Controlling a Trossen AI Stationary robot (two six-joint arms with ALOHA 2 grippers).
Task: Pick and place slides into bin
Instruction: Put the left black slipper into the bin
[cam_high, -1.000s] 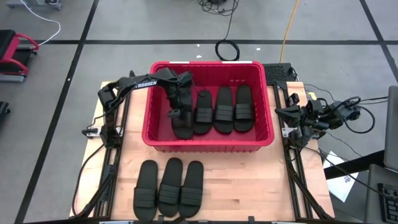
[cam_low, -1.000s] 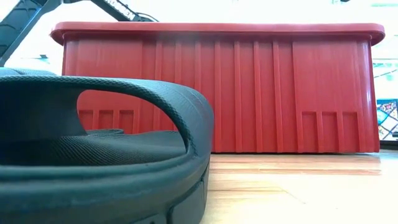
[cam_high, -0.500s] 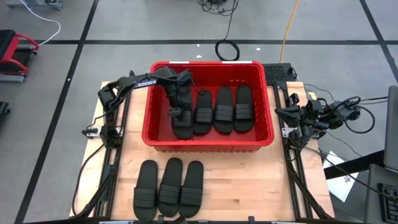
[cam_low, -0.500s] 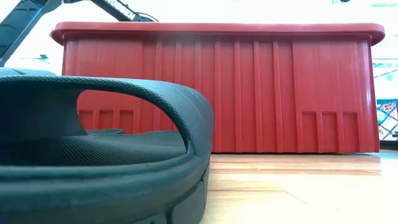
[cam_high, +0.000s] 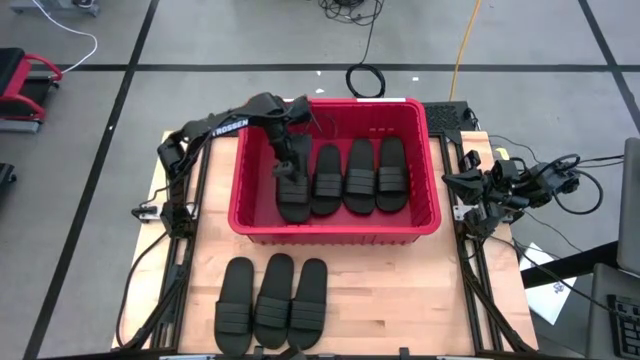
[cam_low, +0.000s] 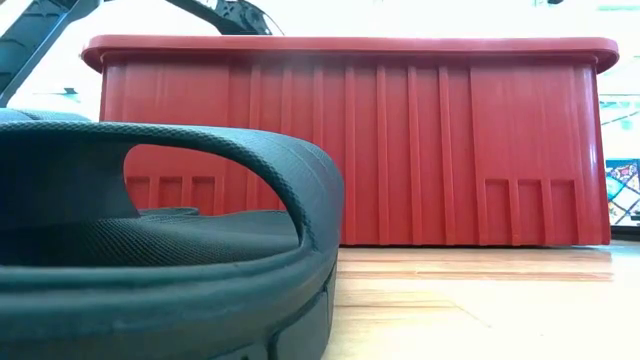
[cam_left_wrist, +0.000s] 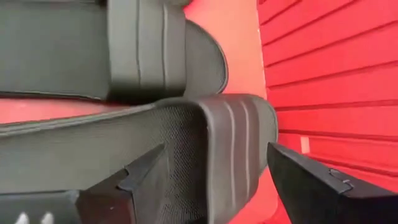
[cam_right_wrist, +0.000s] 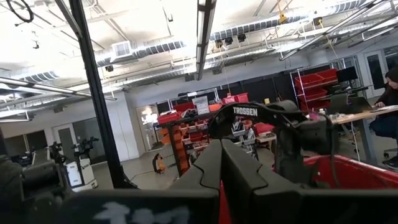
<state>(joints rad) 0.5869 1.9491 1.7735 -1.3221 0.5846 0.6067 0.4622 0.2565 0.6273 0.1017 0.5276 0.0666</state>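
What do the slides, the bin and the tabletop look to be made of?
Slides: likely rubber or foam, matte black, with pebbled footbeds and ribbed straps in the left wrist view. Bin: glossy red moulded plastic with ribbed walls. Tabletop: pale wood in glued strips, smooth, slightly shiny in the low view.

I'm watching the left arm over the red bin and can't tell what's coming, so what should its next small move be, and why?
Probably lift the left claw straight up out of the bin. Its fingers are open on either side of the leftmost slide, which already lies flat beside three others, while three slides wait on the table.
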